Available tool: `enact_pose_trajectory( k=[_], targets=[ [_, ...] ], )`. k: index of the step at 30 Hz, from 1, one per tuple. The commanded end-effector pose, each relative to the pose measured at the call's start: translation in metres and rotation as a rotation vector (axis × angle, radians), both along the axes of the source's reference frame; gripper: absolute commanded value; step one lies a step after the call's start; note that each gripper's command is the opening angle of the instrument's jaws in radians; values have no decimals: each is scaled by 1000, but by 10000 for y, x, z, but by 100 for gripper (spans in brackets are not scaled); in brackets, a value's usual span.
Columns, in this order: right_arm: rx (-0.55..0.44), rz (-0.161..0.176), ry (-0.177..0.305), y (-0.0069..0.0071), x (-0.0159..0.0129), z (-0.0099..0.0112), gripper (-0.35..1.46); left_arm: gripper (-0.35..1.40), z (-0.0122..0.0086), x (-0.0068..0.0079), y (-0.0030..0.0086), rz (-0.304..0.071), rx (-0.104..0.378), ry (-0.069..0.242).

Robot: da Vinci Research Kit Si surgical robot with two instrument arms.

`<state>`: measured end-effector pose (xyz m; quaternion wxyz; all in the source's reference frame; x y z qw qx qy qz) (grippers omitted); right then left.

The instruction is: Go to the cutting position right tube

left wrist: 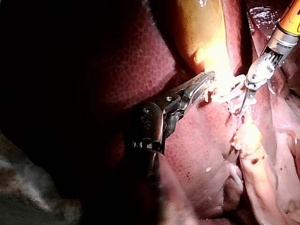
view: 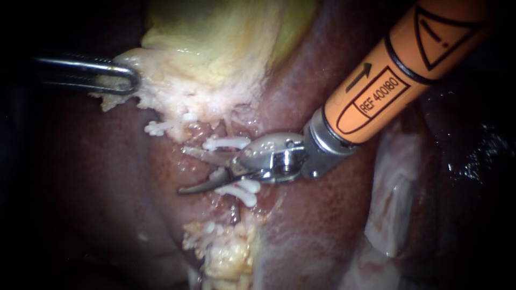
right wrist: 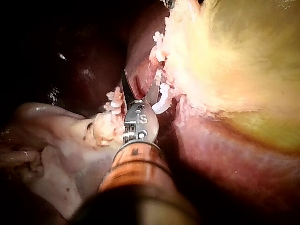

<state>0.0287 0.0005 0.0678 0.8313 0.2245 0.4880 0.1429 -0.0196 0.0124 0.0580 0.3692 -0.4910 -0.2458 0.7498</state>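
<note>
- The right tube (view: 235,211) runs from the pale tissue under the gallbladder (view: 215,43) down across the liver (view: 97,177). One white clip (view: 226,143) crosses it nearer the gallbladder, and a pair of clips (view: 241,192) crosses it lower down.
- The right tool (view: 184,171) has two thin blades, and they stand apart with nothing gripped. One blade lies just under the upper clip and the other in front of the lower pair, so they straddle the bare stretch between the clips.
- The left tool (view: 121,80) is clamped on the gallbladder's pale edge and holds that tissue out to the side, well apart from the blades.
- My judgement is that the approach is nearly done. What remains is to seat the tube deep in the throat of the blades, not out at their tips.
- To do this well, advance along the shaft's line in small moves and keep the blades apart (closing belongs to the cut, not to this step).
- Keep both blades clear of the clips, because a blade touching a clip could dislodge it.
- Watch the lower blade's tip, which lies close to the liver surface and could scrape it.
- The right wrist view shows the blades flanking a reddish strip of tissue, which is a useful check of centring before stopping.
</note>
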Motion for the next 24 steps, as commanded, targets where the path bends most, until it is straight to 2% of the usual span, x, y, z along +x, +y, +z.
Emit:
enact_pose_trajectory(
  k=[1, 5, 11, 18, 24],
  targets=[
    [0, -1, 1, -1, 0, -2, 86, -35, 0, 0, 0, 0, 0, 0],
    [1, -11, 8, -8, -6, -12, 103, -35, 0, 1, 0, 1, 0, -1],
    [9, -32, 23, -18, -30, -37, 121, -35, -1, 3, 1, 2, 1, -2],
    [22, -52, 38, -13, -70, -56, 123, -35, -8, 8, 7, -1, 5, -1],
    [21, -72, 14, -7, -92, -47, 123, -35, -10, 10, 8, 0, 6, -1]
  ],
)
